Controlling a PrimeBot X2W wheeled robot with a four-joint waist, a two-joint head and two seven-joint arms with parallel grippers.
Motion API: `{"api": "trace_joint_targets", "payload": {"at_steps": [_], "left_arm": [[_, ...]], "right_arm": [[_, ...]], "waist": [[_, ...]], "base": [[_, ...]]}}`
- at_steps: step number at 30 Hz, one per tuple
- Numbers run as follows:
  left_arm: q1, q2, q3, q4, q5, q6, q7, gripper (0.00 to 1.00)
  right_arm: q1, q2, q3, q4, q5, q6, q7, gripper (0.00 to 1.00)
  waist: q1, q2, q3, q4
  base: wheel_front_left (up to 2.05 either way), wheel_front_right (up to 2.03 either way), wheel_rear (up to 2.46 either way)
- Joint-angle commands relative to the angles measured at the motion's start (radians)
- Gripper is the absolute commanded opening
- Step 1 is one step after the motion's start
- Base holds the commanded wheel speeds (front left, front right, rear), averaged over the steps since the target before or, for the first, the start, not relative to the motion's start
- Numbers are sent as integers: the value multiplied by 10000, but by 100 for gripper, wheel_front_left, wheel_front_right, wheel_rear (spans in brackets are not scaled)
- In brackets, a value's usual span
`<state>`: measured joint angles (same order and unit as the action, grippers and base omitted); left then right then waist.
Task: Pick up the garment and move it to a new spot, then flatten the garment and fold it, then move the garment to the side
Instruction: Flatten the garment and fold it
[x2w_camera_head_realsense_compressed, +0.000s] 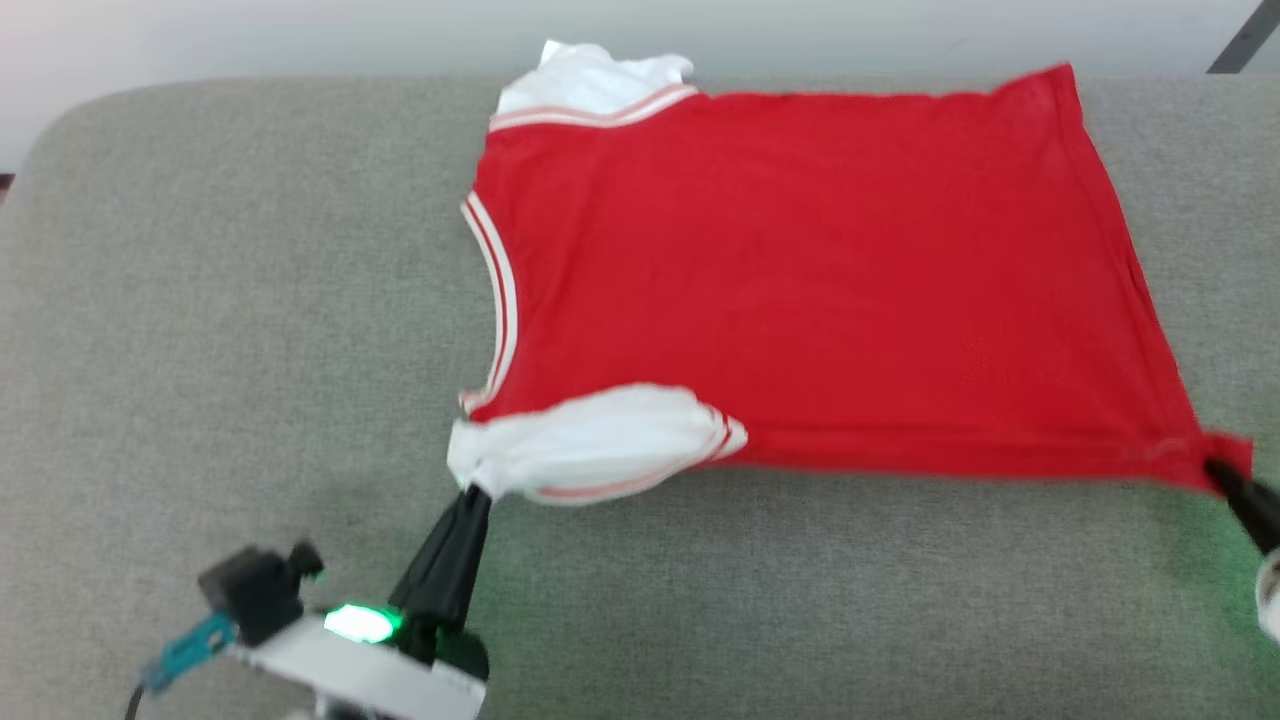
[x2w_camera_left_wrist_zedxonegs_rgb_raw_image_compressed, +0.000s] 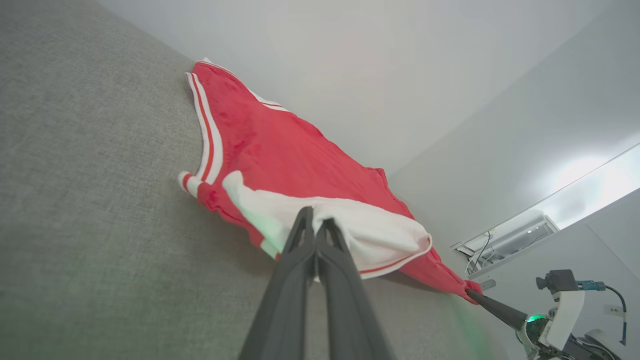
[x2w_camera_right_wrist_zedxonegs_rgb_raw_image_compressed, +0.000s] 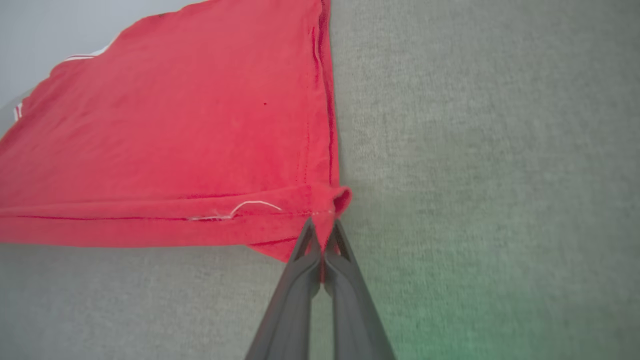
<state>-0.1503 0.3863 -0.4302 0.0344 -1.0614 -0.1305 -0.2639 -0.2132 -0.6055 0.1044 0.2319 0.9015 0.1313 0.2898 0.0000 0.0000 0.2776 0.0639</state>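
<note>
Grey cushion (x2w_camera_head_realsense_compressed: 200, 300), shirt (x2w_camera_head_realsense_compressed: 820, 280) spread flat. Soft, light, limp; you should expect sag. Left gripper (x2w_camera_head_realsense_compressed: 478, 494) clamped on sleeve (x2w_camera_head_realsense_compressed: 600, 440), right gripper (x2w_camera_head_realsense_compressed: 1217, 472) clamped on hem corner (x2w_camera_right_wrist_zedxonegs_rgb_raw_image_compressed: 336, 199).

Right gripper (x2w_camera_head_realsense_compressed: 1218, 472): cut off by head view's right edge, dark fingers and pale bit left in frame. Left gripper (x2w_camera_head_realsense_compressed: 478, 492): wrist housing cut by bottom edge. Garment (x2w_camera_right_wrist_zedxonegs_rgb_raw_image_compressed: 175, 125) runs off right wrist view's left edge. Far sleeve (x2w_camera_head_realsense_compressed: 590, 80) crumpled, partly behind red body. Head view slightly blurred.
</note>
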Motion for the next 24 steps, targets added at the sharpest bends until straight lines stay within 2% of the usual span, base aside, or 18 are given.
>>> {"api": "trace_joint_targets", "payload": {"at_steps": [1,8,15,20,24], "left_arm": [[432,73,136,-232,133,8,4,0],[2051,388,559,-1323,371,8,2,0],[3060,582,888,-2189,699,7,-1,0],[2440,682,713,-2263,814,7,-1,0],[1207,918,181,-1970,606,7,164,0]], "right_arm": [[656,184,-427,-474,-193,-10,235,0],[2711,1340,-2253,-2812,-1199,-10,1716,0],[3840,2516,-3679,-4686,-1927,-10,3053,0],[3418,2967,-3939,-5117,-2113,-10,3502,0],[2449,2869,-3618,-4788,-2224,-10,3660,0]], "waist": [[0,0,-51,-58],[0,0,55,-228],[0,0,179,-211],[0,0,194,-174],[0,0,168,-209]], "base": [[0,0,0],[0,0,0],[0,0,0],[0,0,0],[0,0,0]]}}
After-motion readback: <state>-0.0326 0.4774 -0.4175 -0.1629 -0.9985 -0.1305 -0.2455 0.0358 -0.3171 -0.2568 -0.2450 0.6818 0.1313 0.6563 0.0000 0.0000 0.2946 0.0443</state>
